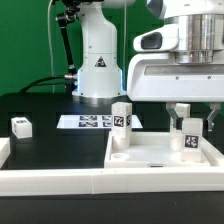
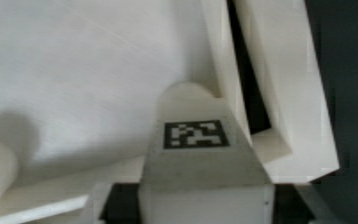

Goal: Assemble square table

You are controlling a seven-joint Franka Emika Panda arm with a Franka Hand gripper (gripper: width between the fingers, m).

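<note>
I see the square table slab (image 1: 160,155) lying on the black counter (image 1: 40,110), two legs (image 1: 121,124) upright at its corners. My jaws pinch another leg (image 1: 191,133) over the slab. Marker board (image 1: 92,122) lies behind.

We see a big white robot arm (image 1: 185,60) with round, smooth shells. Its wide head has a dark oval window on one side. Two thin grey fingers (image 1: 178,113) hang under it. Black cables run behind its white base.
</note>
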